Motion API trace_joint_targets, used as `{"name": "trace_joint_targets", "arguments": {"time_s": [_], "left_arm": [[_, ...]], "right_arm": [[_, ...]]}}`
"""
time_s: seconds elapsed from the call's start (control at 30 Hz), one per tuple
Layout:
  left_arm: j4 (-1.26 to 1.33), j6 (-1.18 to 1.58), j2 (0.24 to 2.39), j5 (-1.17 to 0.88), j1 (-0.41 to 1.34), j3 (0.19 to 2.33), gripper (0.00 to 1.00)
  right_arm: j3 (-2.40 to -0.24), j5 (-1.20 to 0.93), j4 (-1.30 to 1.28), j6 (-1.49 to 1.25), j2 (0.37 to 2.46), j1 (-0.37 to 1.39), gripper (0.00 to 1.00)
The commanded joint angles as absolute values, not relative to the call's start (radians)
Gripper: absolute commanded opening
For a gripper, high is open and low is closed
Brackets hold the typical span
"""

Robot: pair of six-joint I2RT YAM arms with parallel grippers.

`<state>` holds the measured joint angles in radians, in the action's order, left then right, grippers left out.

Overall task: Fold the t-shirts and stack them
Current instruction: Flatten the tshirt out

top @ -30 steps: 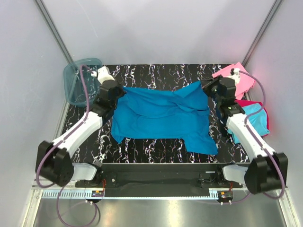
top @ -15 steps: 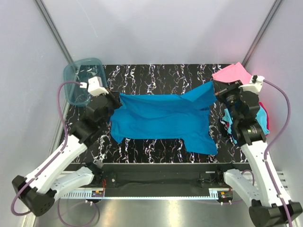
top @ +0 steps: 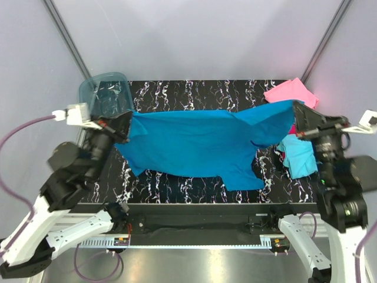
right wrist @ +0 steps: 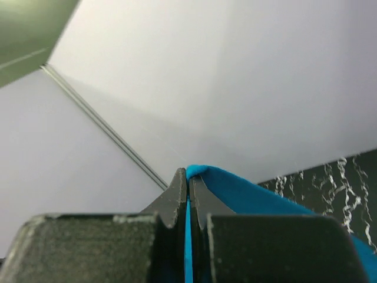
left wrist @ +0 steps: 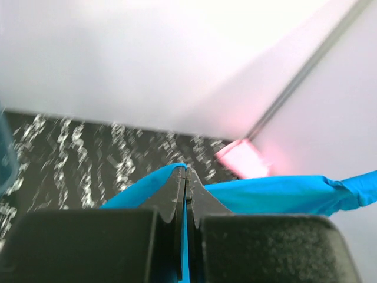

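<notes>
A large teal-blue t-shirt (top: 200, 144) hangs stretched in the air between my two raised arms, its lower edge drooping toward the black marbled table (top: 194, 91). My left gripper (top: 125, 116) is shut on the shirt's left corner; in the left wrist view the cloth (left wrist: 277, 194) runs out from the pinched jaws (left wrist: 185, 171). My right gripper (top: 294, 109) is shut on the right corner, with cloth (right wrist: 259, 197) trailing from its tips (right wrist: 187, 172). A folded pink shirt (top: 288, 92) lies at the back right. A lighter cyan shirt (top: 299, 154) shows under my right arm.
A translucent blue plastic tub (top: 105, 94) stands at the table's back left corner, just behind my left gripper. Pale walls enclose the table on three sides. Both arm bases sit on the rail at the near edge.
Both arms have risen and spread apart, lifting the teal-blue shirt off the table and pulling it taut. Its folded-over top has opened out into one hanging sheet.
</notes>
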<state>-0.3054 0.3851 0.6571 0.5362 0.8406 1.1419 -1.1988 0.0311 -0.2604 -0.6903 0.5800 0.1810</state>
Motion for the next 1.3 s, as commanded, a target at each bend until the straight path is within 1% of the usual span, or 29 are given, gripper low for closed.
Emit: {"name": "trace_joint_targets", "arguments": {"time_s": [0.0,0.13,0.4,0.53,0.67,0.7,0.8,0.83,0.9,1.03,1.13,1.17,1.2,1.23,1.27], "left_arm": [[-0.305,0.310,0.583,0.453,0.848,1.189,0.00],[-0.363,0.292,0.531,0.436,0.847,1.219,0.00],[-0.413,0.302,0.511,0.312,0.847,1.310,0.00],[-0.425,0.298,0.499,0.255,0.844,1.354,0.00],[-0.456,0.287,0.500,0.261,0.822,1.391,0.00],[-0.460,0.284,0.503,0.268,0.812,1.396,0.00],[-0.469,0.244,0.517,0.380,0.805,1.393,0.00],[-0.468,0.230,0.528,0.446,0.805,1.393,0.00],[-0.459,0.187,0.564,0.491,0.805,1.393,0.00],[-0.359,0.097,0.678,0.647,0.805,1.355,0.00],[-0.266,0.031,0.750,0.699,0.795,1.327,0.00],[-0.258,0.034,0.808,0.681,0.773,1.327,0.00],[-0.259,0.190,0.921,0.412,0.506,1.316,0.00],[-0.259,0.192,0.951,0.410,0.503,1.304,0.00],[-0.255,0.227,0.980,0.366,0.407,1.289,0.00]], "right_arm": [[-1.265,0.003,-0.359,-0.623,0.532,0.178,0.00],[-1.334,0.018,-0.440,-0.598,0.480,0.178,0.00],[-1.583,0.003,-0.505,-0.568,0.514,0.178,0.00],[-1.655,-0.023,-0.518,-0.558,0.534,0.178,0.00],[-1.710,-0.023,-0.518,-0.554,0.561,0.178,0.00],[-1.723,-0.023,-0.522,-0.549,0.569,0.178,0.00],[-1.723,-0.005,-0.529,-0.543,0.609,0.178,0.00],[-1.724,0.023,-0.528,-0.543,0.642,0.179,0.00],[-1.727,0.055,-0.525,-0.525,0.684,0.178,0.00],[-1.727,0.106,-0.491,-0.497,0.861,0.178,0.00],[-1.694,0.123,-0.431,-0.497,0.966,0.178,0.00],[-1.689,0.127,-0.425,-0.500,0.994,0.178,0.00],[-1.618,0.155,-0.369,-0.527,1.111,0.176,0.00],[-1.617,0.155,-0.368,-0.528,1.112,0.176,0.00],[-1.571,0.158,-0.338,-0.534,1.130,0.176,0.00]]}}
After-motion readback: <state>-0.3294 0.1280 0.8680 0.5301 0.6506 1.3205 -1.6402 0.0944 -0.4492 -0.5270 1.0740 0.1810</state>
